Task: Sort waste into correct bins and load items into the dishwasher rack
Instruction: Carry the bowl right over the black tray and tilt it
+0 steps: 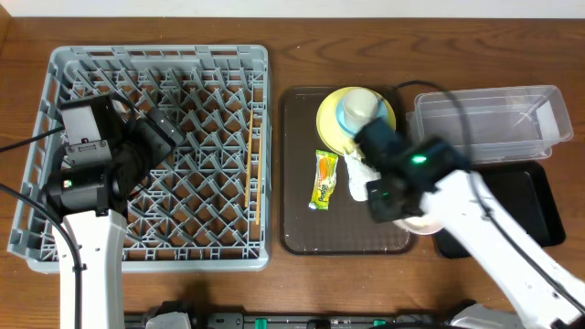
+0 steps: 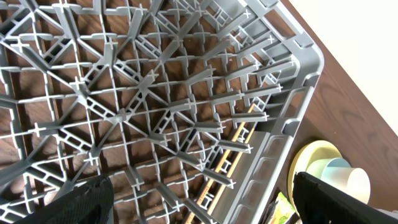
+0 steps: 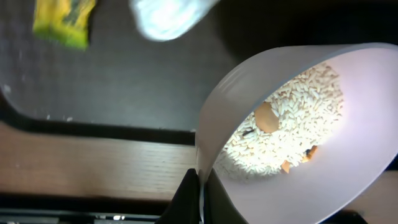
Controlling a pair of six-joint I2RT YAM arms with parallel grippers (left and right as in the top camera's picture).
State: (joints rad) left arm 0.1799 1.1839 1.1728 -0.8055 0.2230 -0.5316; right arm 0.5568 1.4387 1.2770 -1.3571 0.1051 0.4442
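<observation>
My right gripper [image 3: 200, 193] is shut on the rim of the white bowl [image 3: 298, 130], which holds whitish rice scraps [image 3: 292, 130]; overhead, the bowl [image 1: 422, 222] shows under the arm near the brown tray's front right corner. The snack wrapper [image 1: 324, 180] and white tissue scrap [image 1: 357, 176] lie on the brown tray [image 1: 302, 228]. The small white cup [image 1: 361, 105] sits in the light blue bowl [image 1: 345, 116] on the yellow plate [image 1: 331, 128]. The chopsticks [image 1: 253, 164] lie in the grey rack [image 1: 146, 146]. My left gripper [image 2: 199, 199] is open above the rack.
The clear tub [image 1: 489, 123] stands at the right, and the black tray [image 1: 539, 206] lies in front of it. The right arm crosses above the black tray. The rack fills the left side of the wooden table.
</observation>
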